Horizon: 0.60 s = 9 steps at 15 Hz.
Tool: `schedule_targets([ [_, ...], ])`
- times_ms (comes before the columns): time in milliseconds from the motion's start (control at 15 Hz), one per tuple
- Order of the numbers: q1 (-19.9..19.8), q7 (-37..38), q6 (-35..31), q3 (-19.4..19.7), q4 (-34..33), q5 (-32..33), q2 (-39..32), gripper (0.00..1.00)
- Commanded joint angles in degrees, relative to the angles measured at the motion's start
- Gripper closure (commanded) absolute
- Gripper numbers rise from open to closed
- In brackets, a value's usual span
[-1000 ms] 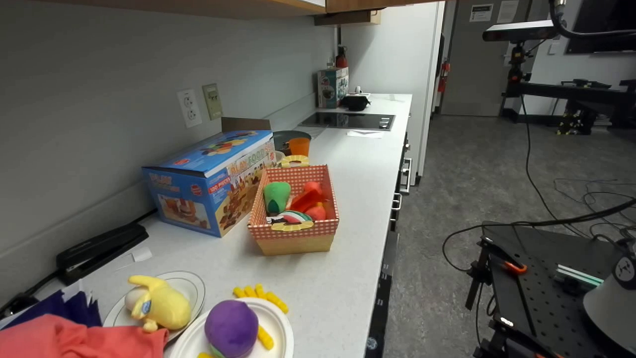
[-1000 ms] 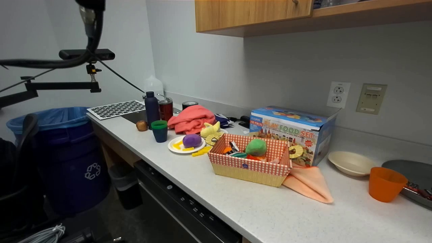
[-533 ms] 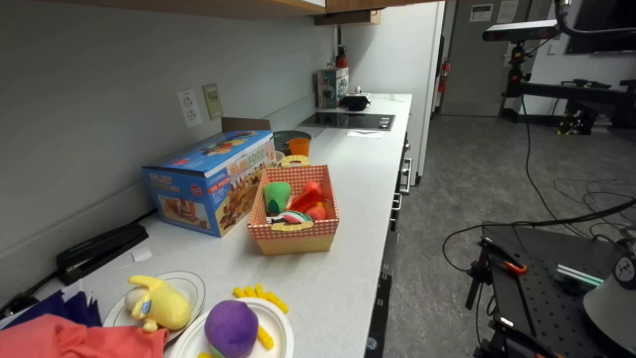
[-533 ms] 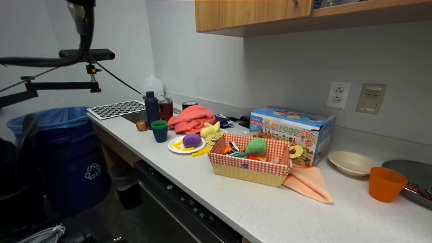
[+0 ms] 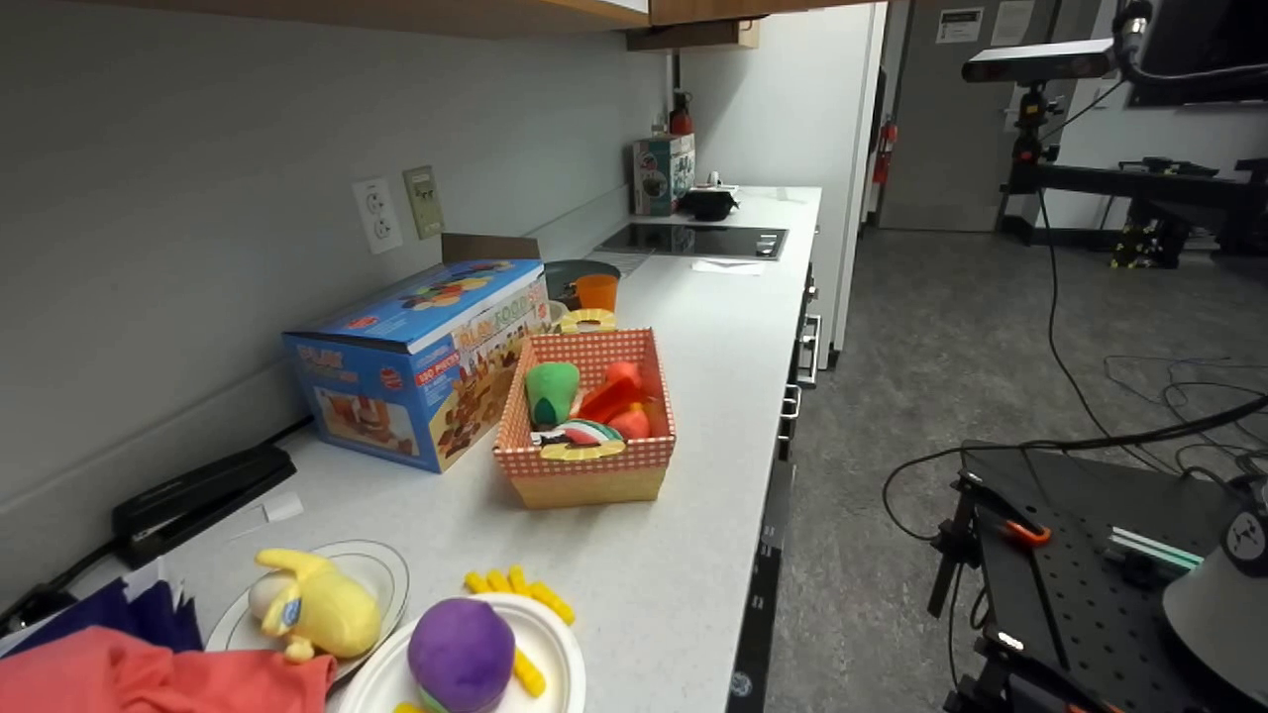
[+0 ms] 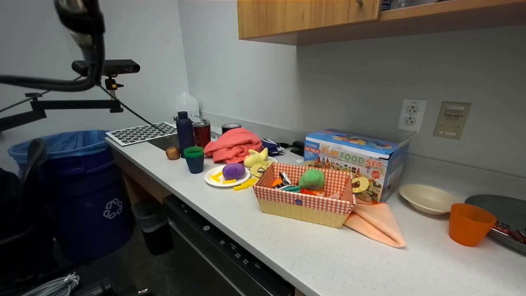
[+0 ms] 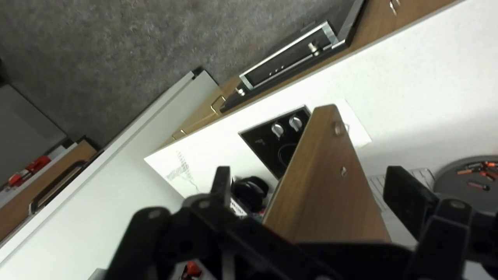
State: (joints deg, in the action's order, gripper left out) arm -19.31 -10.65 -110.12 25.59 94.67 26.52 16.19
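My gripper point(image 7: 308, 170) is open in the wrist view, its two black fingers wide apart with nothing held. A wooden cabinet point(image 7: 311, 194) shows between and beyond the fingers; I cannot tell how far off it is. Behind it are a black cooktop point(image 7: 268, 142) with knobs, a black object point(image 7: 251, 192) near the left finger, and a grey pan point(image 7: 463, 186) to the right. The gripper is outside both exterior views. The red-checked basket point(image 5: 584, 485) holds a green toy point(image 5: 552, 391) and red toys; the basket also shows in an exterior view point(image 6: 302, 211).
A play food box point(image 5: 376, 366) stands against the wall. A plate with a purple toy point(image 5: 462, 654) and a yellow plush toy point(image 5: 332, 609) are nearer. An orange cup point(image 6: 470, 224), beige bowl point(image 6: 427, 199) and peach cloth point(image 6: 376, 224) lie on the counter. Upper cabinets point(image 6: 308, 20) overhang it.
The arm's cable at the top has shifted right and slightly down in an exterior view, and left and down in an exterior view. The things on the counter have not moved.
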Motion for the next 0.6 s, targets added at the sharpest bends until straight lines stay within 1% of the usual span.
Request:
schedule_targets([
  [0, -0.6, -0.8, -9.5, 1.1, 5.0, -4.5, 3.6, 0.0],
  [133, -0.4, -1.6, -13.3, 1.7, 6.7, -7.0, 4.4, 0.0],
  [267, 0.5, -3.5, -15.9, 2.3, 8.6, -11.0, 5.5, 0.0],
  [533, 2.3, -9.7, -16.7, 3.2, 11.2, -19.1, 8.5, 0.0],
])
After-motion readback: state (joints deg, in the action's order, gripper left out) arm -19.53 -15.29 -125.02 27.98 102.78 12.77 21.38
